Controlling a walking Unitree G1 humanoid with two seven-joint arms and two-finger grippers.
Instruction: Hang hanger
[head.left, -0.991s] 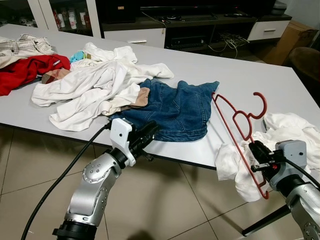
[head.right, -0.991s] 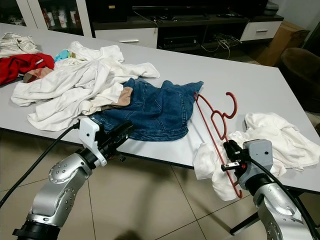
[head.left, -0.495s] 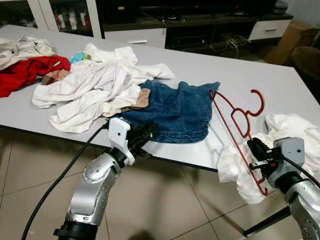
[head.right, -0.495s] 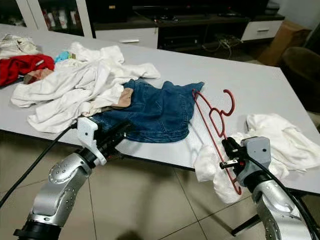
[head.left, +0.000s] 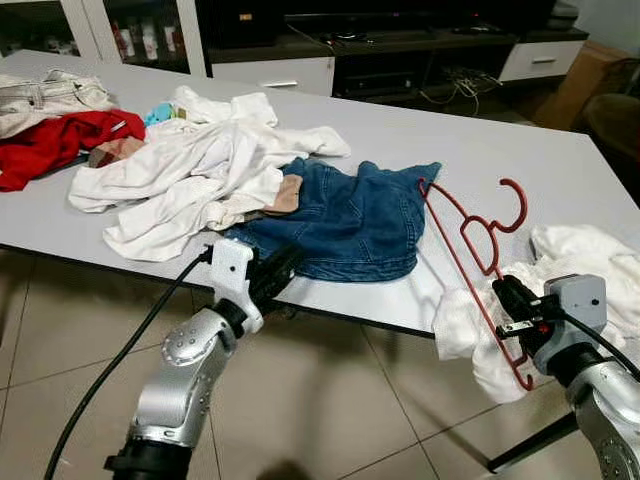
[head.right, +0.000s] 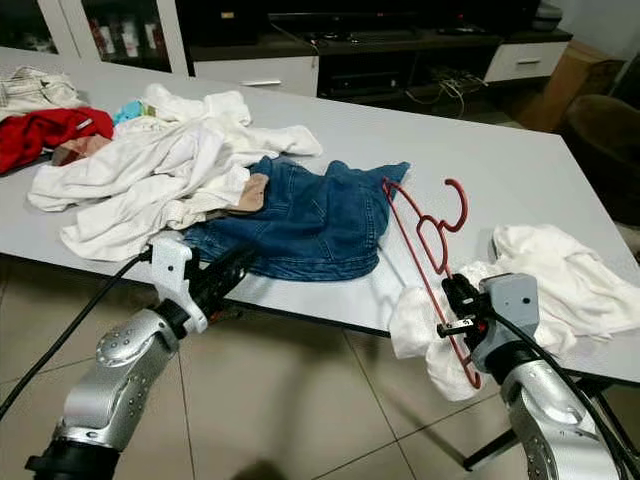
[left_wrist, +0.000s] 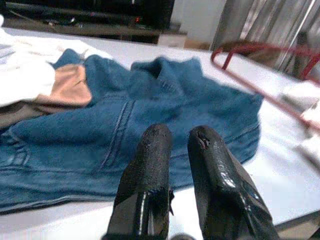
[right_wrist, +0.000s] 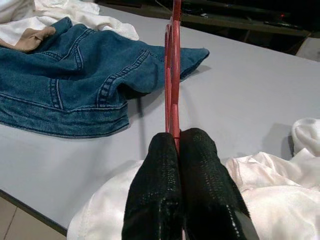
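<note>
Right tool (head.right: 452, 300) clamped on red hanger (head.right: 428, 255), at 4 o'clock on the surface (head.right: 520, 170), hook up. Lift clear of white cloth (head.right: 540, 280), keeping grip firm. Left tool (head.left: 272, 278) narrowly parted, empty, near denim (head.left: 350, 222).

Place: I am in a home living room.
Table: a long grey table (head.left: 520, 150) stands before me, strewn with laundry: white garments (head.left: 190, 170), a red one (head.left: 55, 140), blue jeans (head.left: 350, 215).
Far side: a low dark media unit (head.left: 400, 60) with white drawers (head.left: 275, 72) and tangled cables (head.left: 455, 80).
Floor: beige tiles (head.left: 60, 330).
Corner: a brown armchair (head.left: 615, 120) beside a cardboard box (head.left: 580, 75).
</note>
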